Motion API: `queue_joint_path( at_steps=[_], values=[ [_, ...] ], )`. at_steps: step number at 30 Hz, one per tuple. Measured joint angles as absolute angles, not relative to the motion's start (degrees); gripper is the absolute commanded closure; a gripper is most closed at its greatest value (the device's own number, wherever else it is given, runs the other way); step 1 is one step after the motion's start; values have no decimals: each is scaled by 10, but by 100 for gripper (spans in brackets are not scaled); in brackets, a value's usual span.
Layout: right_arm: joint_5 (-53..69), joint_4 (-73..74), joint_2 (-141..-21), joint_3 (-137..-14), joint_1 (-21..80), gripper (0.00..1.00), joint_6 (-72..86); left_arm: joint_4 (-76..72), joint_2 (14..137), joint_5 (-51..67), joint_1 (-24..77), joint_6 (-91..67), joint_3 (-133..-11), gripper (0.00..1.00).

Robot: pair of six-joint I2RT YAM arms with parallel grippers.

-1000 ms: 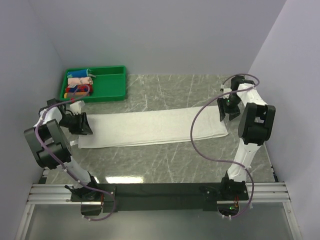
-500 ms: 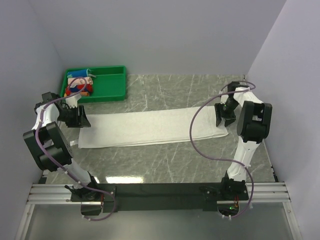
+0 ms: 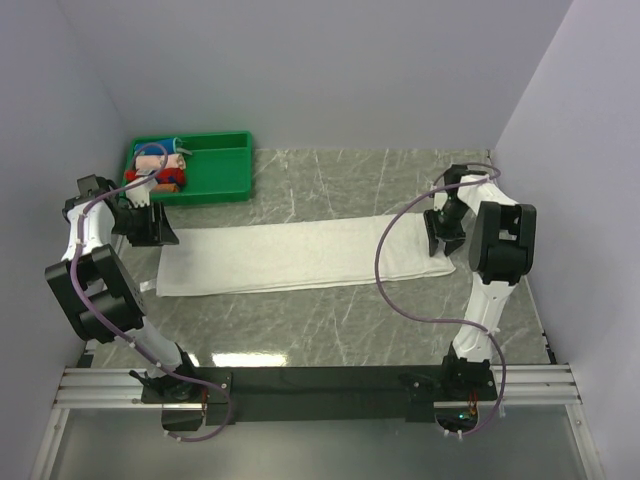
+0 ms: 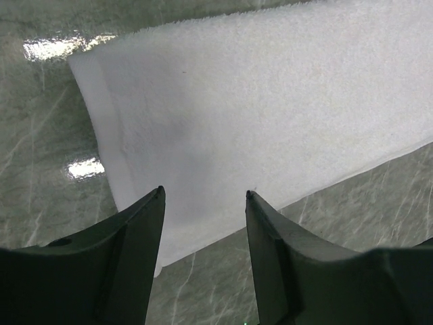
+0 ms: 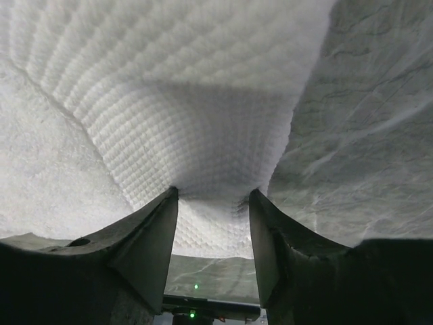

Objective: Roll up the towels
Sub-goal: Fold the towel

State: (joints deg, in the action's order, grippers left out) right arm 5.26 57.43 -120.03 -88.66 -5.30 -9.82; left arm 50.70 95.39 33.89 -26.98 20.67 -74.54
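Grey marble tabletop (image 3: pixel 330 180) carries the white towel (image 3: pixel 300 255), laid flat as a long strip across its middle. The left gripper (image 4: pixel 204 193) hovers over its left end, jaws parted, empty. The right gripper (image 5: pixel 213 193) straddles puckered cloth at the right end; I cannot tell if it grips.
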Motion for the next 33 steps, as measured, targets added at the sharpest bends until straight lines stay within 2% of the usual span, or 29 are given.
queue_joint_path(
  at_steps=[10, 19, 21, 24, 25, 28, 33],
  values=[
    [76, 592, -1201, -926, -93, 45, -116, 510, 954, 347, -270, 207, -745, 45],
    [71, 594, -1231, -933, -86, 46, -114, 518, 954, 347, -270, 209, -745, 45],
    [65, 593, -1231, -932, -81, 48, -113, 518, 954, 347, -270, 209, -745, 45],
    [60, 590, -1231, -928, -74, 68, -110, 518, 954, 346, -270, 209, -746, 45],
    [64, 590, -1231, -926, -71, 81, -107, 518, 954, 346, -270, 209, -747, 45],
    [70, 592, -1231, -926, -67, 100, -102, 519, 955, 346, -270, 208, -753, 45],
    [69, 592, -1224, -921, -73, 100, -101, 522, 955, 343, -269, 210, -769, 43]
  ],
)
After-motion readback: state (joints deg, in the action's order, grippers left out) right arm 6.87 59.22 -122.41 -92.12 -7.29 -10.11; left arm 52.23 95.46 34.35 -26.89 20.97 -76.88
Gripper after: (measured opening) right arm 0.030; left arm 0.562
